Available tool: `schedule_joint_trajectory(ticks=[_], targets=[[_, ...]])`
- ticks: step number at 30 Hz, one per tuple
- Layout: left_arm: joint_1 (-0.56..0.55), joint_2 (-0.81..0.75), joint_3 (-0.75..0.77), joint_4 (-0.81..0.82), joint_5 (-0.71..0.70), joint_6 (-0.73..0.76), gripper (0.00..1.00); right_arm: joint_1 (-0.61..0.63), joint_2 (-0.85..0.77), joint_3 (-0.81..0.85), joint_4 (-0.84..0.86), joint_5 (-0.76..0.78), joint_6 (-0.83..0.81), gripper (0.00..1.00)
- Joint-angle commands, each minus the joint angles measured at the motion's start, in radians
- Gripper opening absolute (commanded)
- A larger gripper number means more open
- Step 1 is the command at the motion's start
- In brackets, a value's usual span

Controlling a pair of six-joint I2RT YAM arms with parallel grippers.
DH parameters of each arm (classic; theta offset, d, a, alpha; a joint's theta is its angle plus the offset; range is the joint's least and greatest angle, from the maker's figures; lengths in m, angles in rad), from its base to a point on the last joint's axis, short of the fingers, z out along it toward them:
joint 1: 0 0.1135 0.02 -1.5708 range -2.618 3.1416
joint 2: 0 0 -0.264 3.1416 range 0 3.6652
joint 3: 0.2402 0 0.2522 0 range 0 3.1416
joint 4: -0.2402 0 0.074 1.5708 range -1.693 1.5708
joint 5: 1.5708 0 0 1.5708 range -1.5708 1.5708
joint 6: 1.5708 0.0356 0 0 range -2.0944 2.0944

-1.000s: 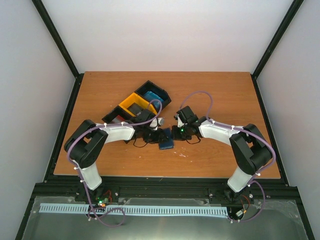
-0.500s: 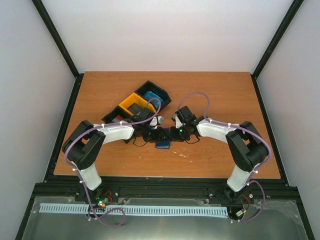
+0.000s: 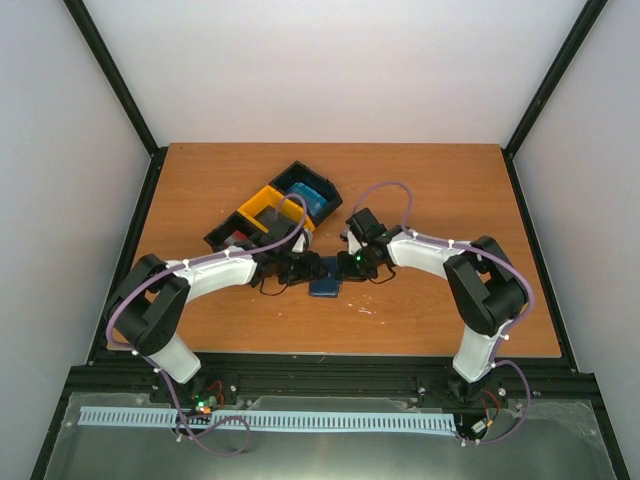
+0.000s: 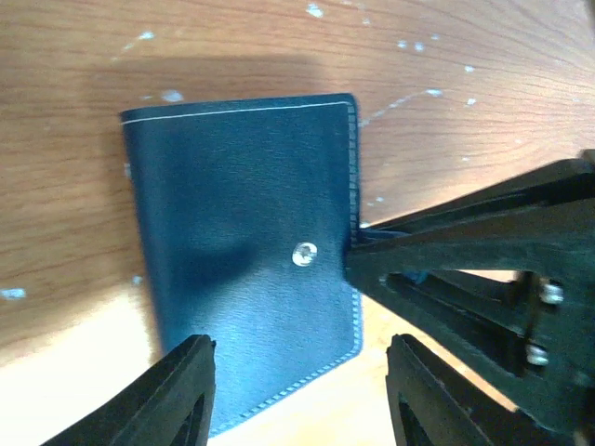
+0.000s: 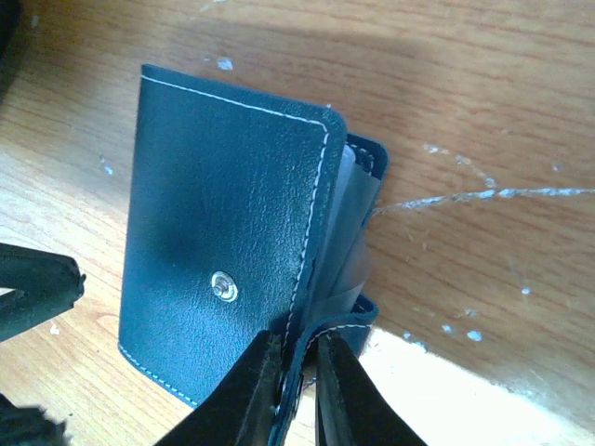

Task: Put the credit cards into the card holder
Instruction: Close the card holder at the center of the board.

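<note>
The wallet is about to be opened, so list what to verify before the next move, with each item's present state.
1. Right gripper has the card holder by its cover edge: ok, fingers shut on the stitched edge.
2. Left gripper free: ok, open, empty, above the holder.
3. Holder resting on the table: ok, snap side up, cover barely lifted.
4. Credit card in a gripper: not ok, neither holds one.
5. Cards located: cannot tell; a reddish patch shows in the bin, too small to identify.
6. Inner pockets free: cannot tell, hidden.
</note>
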Motion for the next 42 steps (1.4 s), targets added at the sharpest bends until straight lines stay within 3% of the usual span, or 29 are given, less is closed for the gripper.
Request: schedule_joint_trajectory(ticks=[1,6,13,24,31,36,42], targets=[[-0.004,0.050,0.012,-0.051,-0.075,-0.038,0.53,-0.003,0.039,0.038,-0.067,0.042,-0.012,0.14],[0.003,0.088,0.017,-0.061,-0.120,-0.059,0.54,0.000,0.073,0.061,-0.094,0.049,-0.011,0.13],[0.027,0.132,-0.006,0.015,-0.030,-0.056,0.51,0.002,0.105,0.085,-0.109,0.023,-0.015,0.13],[0.073,0.166,-0.045,0.141,0.164,-0.022,0.29,0.011,0.117,0.077,-0.067,-0.045,-0.001,0.13],[0.073,0.156,-0.045,0.112,0.131,-0.004,0.01,0.013,0.099,0.071,-0.061,0.006,0.036,0.13],[0.073,0.150,-0.034,0.029,0.047,0.026,0.01,0.015,0.037,0.073,-0.117,0.149,0.091,0.13],[0.072,0.156,-0.025,0.014,0.032,0.037,0.01,0.036,0.019,0.114,-0.159,0.205,0.083,0.13]])
